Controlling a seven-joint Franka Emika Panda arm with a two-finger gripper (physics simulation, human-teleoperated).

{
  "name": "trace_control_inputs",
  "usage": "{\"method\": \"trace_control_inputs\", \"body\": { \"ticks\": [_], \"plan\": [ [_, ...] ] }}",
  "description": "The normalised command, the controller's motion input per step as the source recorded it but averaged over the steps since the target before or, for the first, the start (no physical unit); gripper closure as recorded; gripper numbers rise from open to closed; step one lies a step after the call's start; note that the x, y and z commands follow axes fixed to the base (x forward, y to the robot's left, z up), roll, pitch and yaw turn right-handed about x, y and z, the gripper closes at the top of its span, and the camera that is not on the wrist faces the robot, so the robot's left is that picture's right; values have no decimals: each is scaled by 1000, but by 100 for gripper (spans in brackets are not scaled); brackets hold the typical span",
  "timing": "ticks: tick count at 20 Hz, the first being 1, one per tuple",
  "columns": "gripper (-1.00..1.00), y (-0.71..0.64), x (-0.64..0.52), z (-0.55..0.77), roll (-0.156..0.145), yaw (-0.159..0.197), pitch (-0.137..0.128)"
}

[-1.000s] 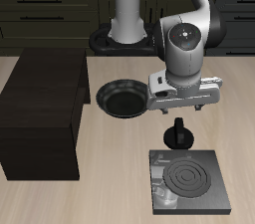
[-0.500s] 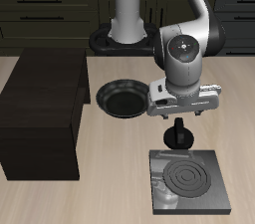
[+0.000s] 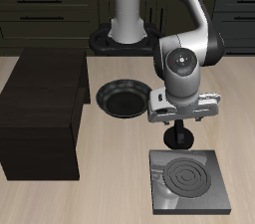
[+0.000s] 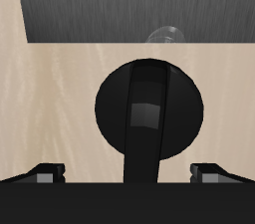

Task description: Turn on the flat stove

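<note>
The flat stove is a thin dark-grey square slab near the table's front edge, and its ring coil is dark. It also shows in the wrist view, with a faint pale reflection at the edge facing the gripper. My gripper hangs just behind the stove, right above a small black round object with a handle. In the wrist view the gripper is open and empty, with the black object between and below its fingertips.
A round black frying pan lies behind and beside the gripper. A big dark box-shaped cabinet stands at the table's far side edge. The wooden table is bare between the cabinet and the stove.
My gripper has come down and moved a little toward the table's front edge, closing in on the black handled object. The stove, pan and cabinet have not moved.
</note>
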Motion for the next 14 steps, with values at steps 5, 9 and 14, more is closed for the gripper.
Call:
{"method": "trace_control_inputs", "body": {
  "ticks": [5,9,14],
  "plan": [
    [-100,134,-118,-258,30,-40,39],
    [-100,98,-159,-243,26,-36,35],
    [-100,36,-128,-174,17,-29,24]
  ]
}}
